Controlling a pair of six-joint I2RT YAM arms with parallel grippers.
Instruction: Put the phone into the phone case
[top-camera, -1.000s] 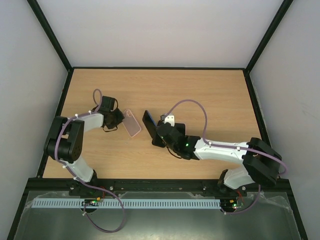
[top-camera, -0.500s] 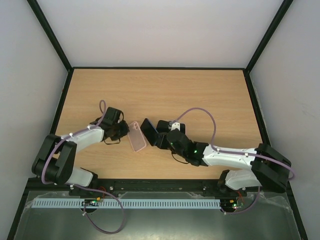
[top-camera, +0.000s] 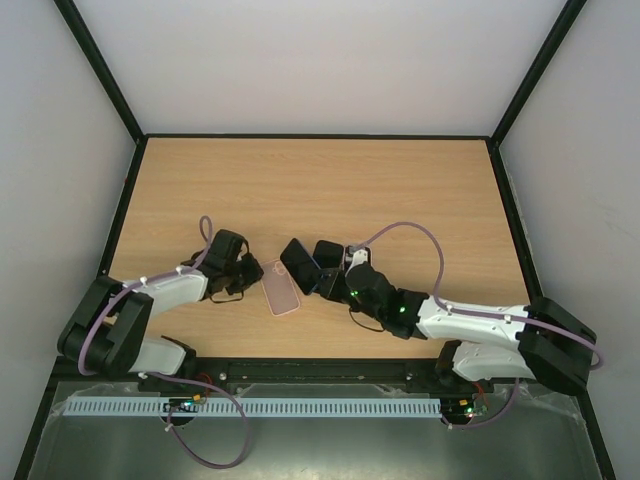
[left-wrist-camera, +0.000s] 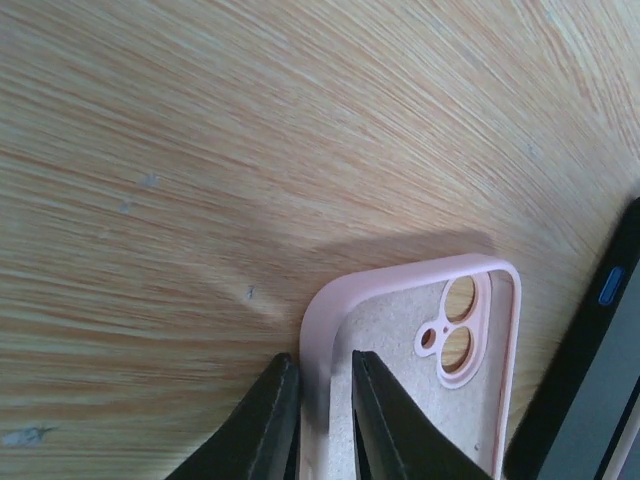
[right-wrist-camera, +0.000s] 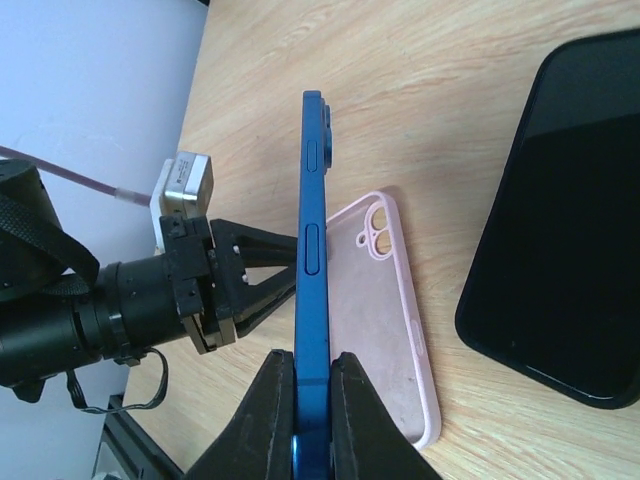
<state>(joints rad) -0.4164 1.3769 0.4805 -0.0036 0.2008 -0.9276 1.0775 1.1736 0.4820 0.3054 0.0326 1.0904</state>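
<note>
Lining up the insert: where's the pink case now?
The pink phone case lies left of centre in the top view, between the left gripper and the blue phone in the right gripper.

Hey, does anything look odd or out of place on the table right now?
The blue phone is held on its long edge in the right gripper, not laid flat in the pink case. A second, dark phone lies flat next to the case.

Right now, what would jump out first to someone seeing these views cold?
The blue phone, clamped on edge and upright in the right gripper, right next to the pink case lying open side up on the table. The left gripper's open fingers straddle one side wall of that case, and a second, black phone lies flat beside it.
</note>
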